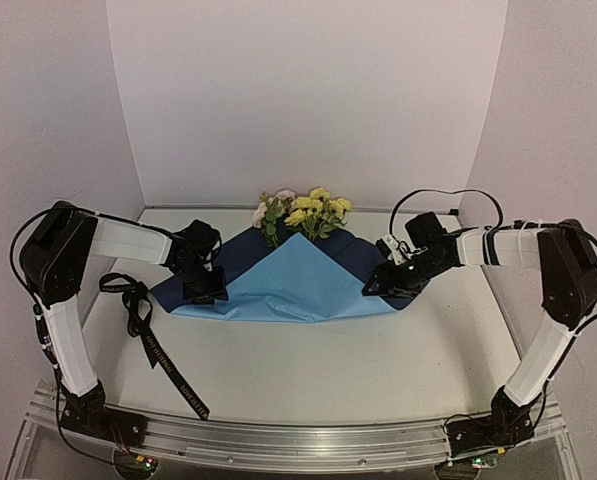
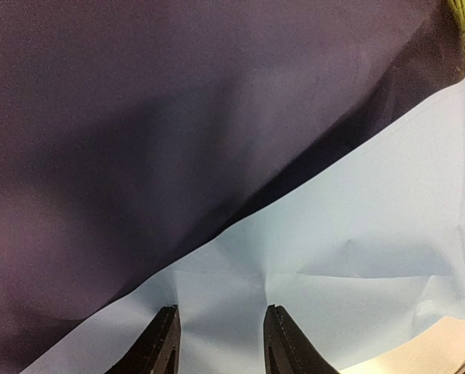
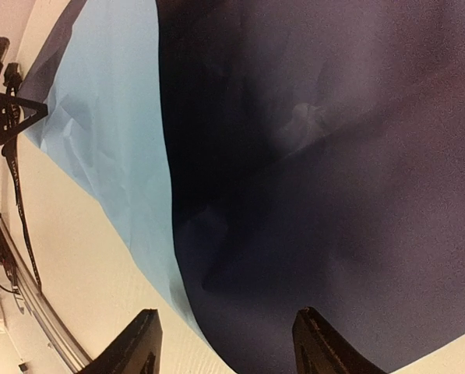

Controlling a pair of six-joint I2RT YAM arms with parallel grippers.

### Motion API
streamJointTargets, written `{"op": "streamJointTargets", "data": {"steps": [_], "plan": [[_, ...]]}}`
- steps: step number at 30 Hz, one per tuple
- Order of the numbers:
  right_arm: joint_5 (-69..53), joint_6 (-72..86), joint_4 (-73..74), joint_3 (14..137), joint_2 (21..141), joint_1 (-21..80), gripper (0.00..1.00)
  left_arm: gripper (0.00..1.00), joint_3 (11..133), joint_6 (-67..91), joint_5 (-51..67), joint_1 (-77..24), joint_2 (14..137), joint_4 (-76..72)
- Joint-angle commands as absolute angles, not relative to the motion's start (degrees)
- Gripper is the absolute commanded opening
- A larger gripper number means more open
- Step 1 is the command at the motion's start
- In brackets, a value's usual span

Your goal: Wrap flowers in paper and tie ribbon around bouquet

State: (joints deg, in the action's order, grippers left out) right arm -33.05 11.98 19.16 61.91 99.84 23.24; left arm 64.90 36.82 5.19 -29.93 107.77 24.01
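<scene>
the paper [image 1: 288, 290] shows 2 colours: a light blue folded triangle over dark navy; the flowers [image 1: 313, 208] are yellow and pale pink with green leaves; the ribbon [image 1: 163, 362] is black with small pale lettering along it; the table [image 1: 358, 370] is off-white; the left arm [image 1: 128, 238] and right arm [image 1: 498, 245] are white with black joints; the wall [image 1: 308, 90] is pale lilac.

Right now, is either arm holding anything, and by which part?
Nothing visibly held: left gripper and right gripper stand with jaws apart over the paper's side corners.

Robot lab booth: plain white panel walls [image 1: 308, 90], white table [image 1: 358, 370], arm bases [image 1: 83, 405] bolted to aluminium rail [image 1: 298, 440].
</scene>
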Motion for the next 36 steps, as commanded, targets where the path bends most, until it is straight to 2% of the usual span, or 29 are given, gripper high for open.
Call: {"op": "streamJointTargets", "data": {"steps": [1,8,10,13,14,25,36], "plan": [[-36.4,11.2,17.5,62.8,101.0,23.3,0.50,0.39,65.7,35.6,3.3,-28.9,109.1,26.2],[-36.7,11.4,18.1,63.5,102.6,23.4,0.33,0.39,65.6,35.4,3.3,-28.8,109.1,26.4],[-36.2,11.6,18.7,64.2,102.9,23.4,0.23,0.39,65.6,35.3,3.3,-28.7,109.2,26.5],[-34.0,11.8,20.5,66.0,103.2,23.4,0.03,0.39,65.7,35.1,3.2,-28.5,109.3,26.7],[-33.1,11.8,21.2,66.7,103.3,23.4,0.00,0.39,65.7,35.0,3.1,-28.4,109.3,26.8],[-21.3,11.7,32.6,73.6,109.3,23.4,0.00,0.39,65.7,34.6,3.0,-27.9,110.0,27.1],[-17.9,14.2,33.4,74.8,112.4,23.7,0.00,0.40,66.9,33.8,3.1,-27.9,109.3,27.6]]}}
